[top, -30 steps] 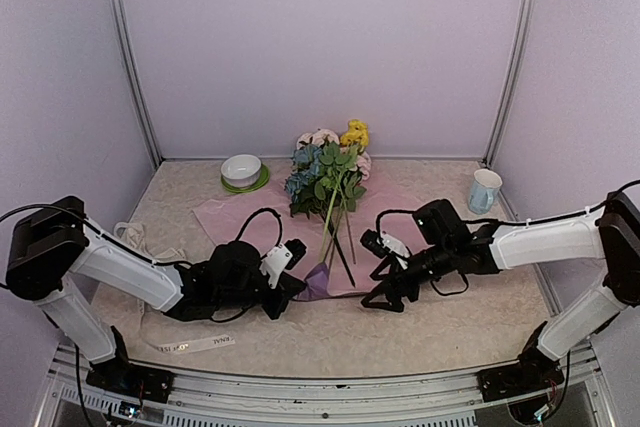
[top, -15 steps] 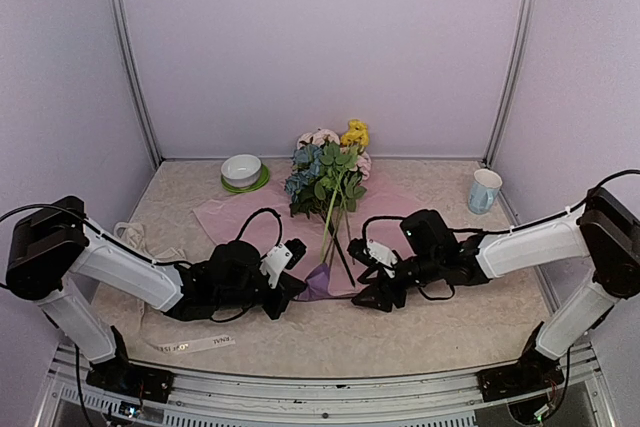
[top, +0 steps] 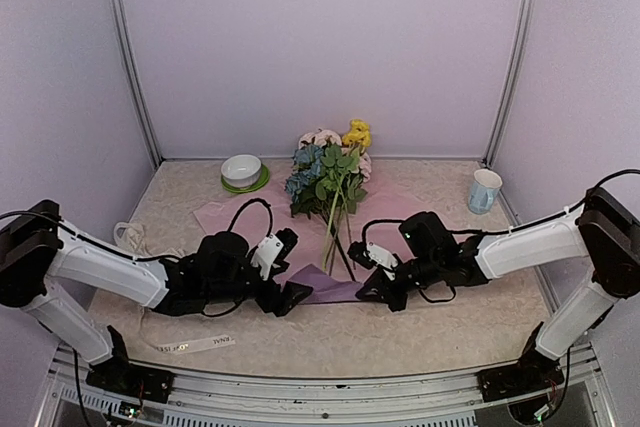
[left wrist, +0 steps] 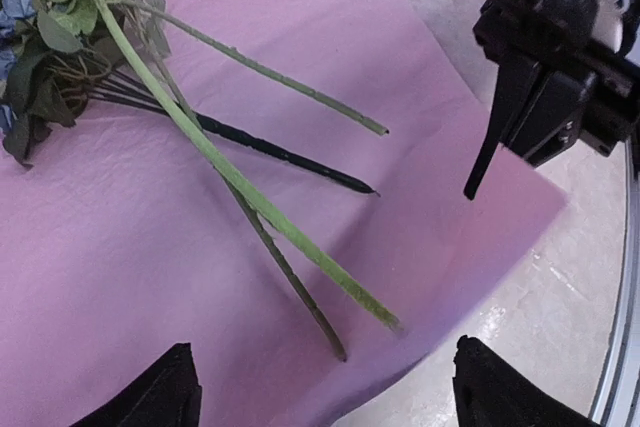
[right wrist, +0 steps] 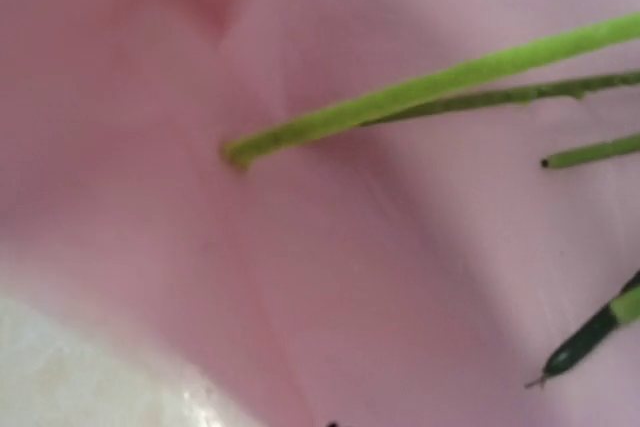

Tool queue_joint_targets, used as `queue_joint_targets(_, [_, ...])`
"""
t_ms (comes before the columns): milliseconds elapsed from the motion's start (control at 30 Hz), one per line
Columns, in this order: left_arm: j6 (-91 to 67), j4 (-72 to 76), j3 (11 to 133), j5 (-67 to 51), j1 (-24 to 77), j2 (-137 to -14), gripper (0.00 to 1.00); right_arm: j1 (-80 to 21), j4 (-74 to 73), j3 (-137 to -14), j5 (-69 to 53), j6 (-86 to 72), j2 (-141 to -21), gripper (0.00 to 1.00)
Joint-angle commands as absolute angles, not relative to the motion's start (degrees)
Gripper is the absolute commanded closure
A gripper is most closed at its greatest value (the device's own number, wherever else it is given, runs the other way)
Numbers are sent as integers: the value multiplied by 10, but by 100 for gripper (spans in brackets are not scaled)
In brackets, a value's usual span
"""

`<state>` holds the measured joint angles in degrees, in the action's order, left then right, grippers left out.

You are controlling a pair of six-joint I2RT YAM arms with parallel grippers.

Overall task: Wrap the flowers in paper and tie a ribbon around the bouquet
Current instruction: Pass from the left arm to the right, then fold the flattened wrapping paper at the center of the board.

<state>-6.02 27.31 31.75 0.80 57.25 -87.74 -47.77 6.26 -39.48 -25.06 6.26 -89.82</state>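
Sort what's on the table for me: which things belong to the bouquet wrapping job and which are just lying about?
Job: bunch of blue, pink and yellow artificial flowers; lilac-pink sheet of wrapping paper; cream fabric ribbon with dark lettering.
Lying about: white bowl on a green plate; pale blue mug.

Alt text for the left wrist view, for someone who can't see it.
Long green stems of the flowers lie crossed on the lilac-pink paper, leaves at upper left. The left gripper has its jaws wide apart at the bottom edge, and the right gripper reaches in from upper right, jaws shut.
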Motion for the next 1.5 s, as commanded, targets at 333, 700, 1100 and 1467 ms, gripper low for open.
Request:
queue_joint_targets(333, [9, 157, 349, -81, 569, -851, 14, -435, -35, -407, -307, 0, -887, 100])
queue_joint_targets(700, [1, 259, 380, -13, 596, -953, 56, -398, -15, -394, -340, -31, -894, 100])
queue_joint_targets(1100, [-24, 275, 406, -45, 579, -987, 100, -365, -46, -427, -372, -60, -846, 52])
queue_joint_targets(1467, [-22, 275, 411, -46, 573, -991, 100, -301, -65, -598, -301, -139, -973, 43])
